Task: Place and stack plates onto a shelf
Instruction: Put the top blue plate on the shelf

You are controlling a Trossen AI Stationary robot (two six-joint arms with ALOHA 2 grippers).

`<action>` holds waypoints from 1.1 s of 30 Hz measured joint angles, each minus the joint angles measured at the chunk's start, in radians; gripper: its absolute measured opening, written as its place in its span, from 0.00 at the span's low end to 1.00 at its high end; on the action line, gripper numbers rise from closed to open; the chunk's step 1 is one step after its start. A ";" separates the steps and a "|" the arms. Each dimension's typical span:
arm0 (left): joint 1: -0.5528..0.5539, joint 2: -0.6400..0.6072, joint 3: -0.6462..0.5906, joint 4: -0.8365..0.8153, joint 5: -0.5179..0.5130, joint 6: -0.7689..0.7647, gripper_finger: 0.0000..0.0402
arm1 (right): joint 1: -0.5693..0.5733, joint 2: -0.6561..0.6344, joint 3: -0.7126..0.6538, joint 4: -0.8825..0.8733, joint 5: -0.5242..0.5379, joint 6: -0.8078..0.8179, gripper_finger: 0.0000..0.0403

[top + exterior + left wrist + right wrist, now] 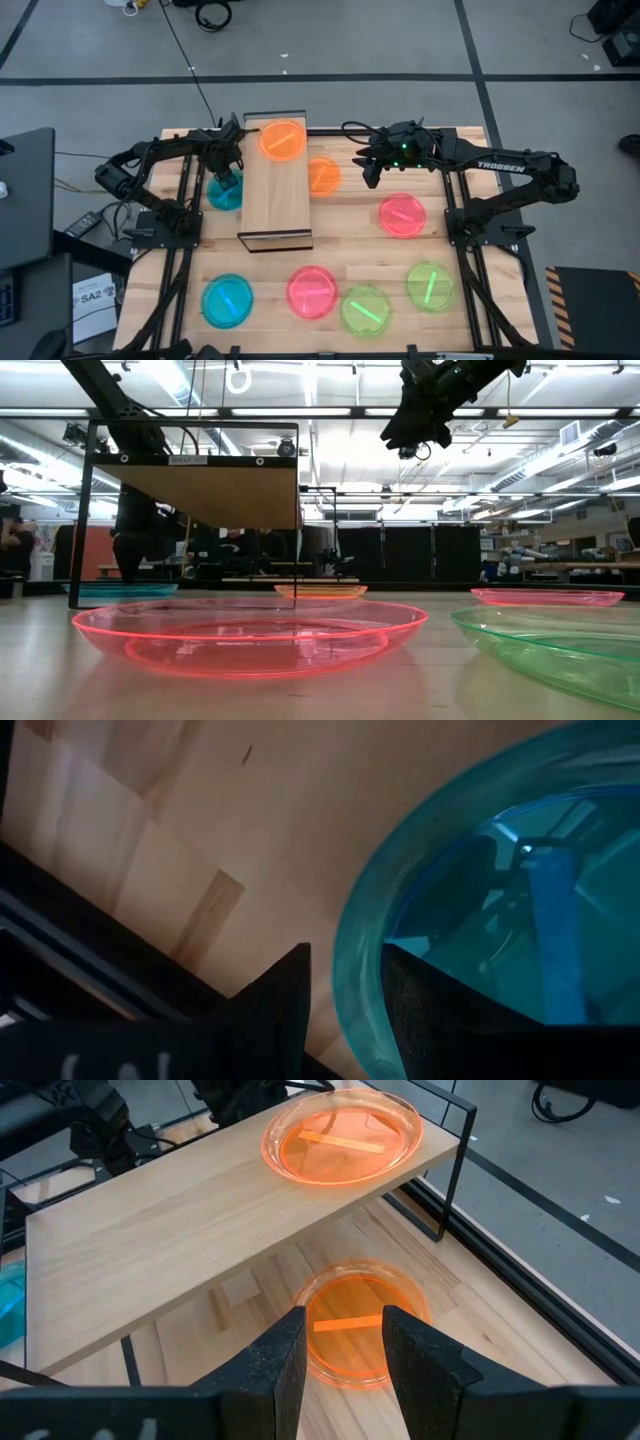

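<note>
The shelf (275,195) stands mid-table, with an orange plate (283,138) lying flat on its far end; that plate also shows in the right wrist view (340,1135). A second orange plate (323,175) lies on the table to the shelf's right. A teal plate (222,194) lies flat on the table to the shelf's left. My left gripper (228,180) is down at this teal plate and open, one finger outside the rim (360,1000) and one inside. My right gripper (368,170) is open and empty, high above the table (415,430), to the right of the second orange plate (350,1330) and pointing toward it. My left gripper comes down at the teal plate's rim (360,1000) with one finger (285,1010) outside and one (430,1010) inside the plate. There is a gap beside the outer finger. I cannot tell whether the inner finger touches. The plate lies on the table.
On the near half of the table lie a teal plate (227,300), a pink plate (313,291) and two green plates (366,310) (431,286). Another pink plate (402,214) lies to the right of the shelf. The shelf's near half (275,215) is bare wood.
</note>
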 joint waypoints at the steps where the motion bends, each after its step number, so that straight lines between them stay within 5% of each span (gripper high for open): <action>1: 0.000 0.000 0.000 0.002 0.001 -0.005 0.32 | 0.000 0.000 0.000 0.000 0.000 0.000 0.35; 33: 0.003 0.027 -0.001 0.005 0.043 -0.019 0.32 | 0.000 0.000 0.000 0.000 0.000 0.000 0.35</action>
